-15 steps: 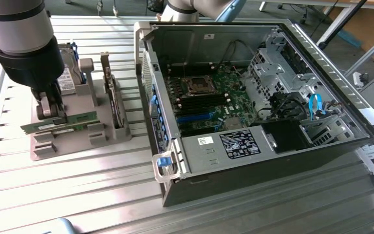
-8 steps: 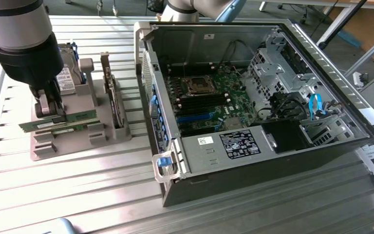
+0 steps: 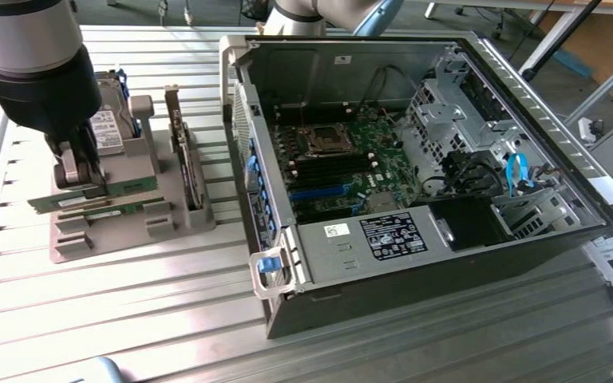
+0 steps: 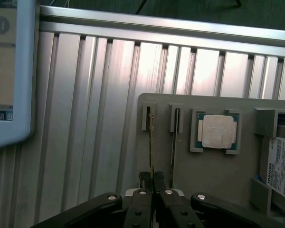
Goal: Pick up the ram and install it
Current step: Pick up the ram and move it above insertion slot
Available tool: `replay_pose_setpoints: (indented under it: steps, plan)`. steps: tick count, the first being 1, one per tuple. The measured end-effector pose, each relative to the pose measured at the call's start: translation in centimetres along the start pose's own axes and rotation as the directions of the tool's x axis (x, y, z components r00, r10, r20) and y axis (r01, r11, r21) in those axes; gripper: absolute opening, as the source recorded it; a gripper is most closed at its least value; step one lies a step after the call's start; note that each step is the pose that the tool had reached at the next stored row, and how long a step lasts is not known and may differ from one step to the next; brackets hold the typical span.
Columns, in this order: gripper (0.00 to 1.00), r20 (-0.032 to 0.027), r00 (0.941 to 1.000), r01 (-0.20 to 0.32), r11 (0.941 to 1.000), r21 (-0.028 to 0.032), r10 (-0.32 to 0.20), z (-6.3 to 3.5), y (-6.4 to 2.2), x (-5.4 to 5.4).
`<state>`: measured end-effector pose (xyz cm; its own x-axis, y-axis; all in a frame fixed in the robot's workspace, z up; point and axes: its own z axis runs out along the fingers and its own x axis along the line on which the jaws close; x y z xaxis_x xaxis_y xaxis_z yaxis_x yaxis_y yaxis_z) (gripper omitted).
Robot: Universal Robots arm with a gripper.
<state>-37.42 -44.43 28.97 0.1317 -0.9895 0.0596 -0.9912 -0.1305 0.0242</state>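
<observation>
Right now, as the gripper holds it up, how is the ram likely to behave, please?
The ram is a thin board held on edge above the grey holder, so probably light and fairly stiff. The gripper pinches only its narrow edge, so it may tilt or slip. Being so thin, it likely suffers if twisted in a slot.

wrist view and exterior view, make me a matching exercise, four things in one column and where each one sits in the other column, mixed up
Things
1. thin green ram stick
2. square silver processor chip
3. hard drive with a white label
4. open grey metal computer case

Places
A. lying flat in a square recess of the grey holder
B. on the slatted metal table, at the exterior view's right of the holder
C. on edge in the air above the holder, pinched by the black gripper
D. standing upright in the holder

Pairs: 1-C, 2-A, 3-D, 4-B
</observation>
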Motion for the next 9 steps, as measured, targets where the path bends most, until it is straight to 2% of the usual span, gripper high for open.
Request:
replay_pose_setpoints:
  steps: [9]
  plan:
    - [0.13, 0.0, 1.0, 0.0, 1.0, 0.0, 0.0, -0.68, 0.02, 0.04]
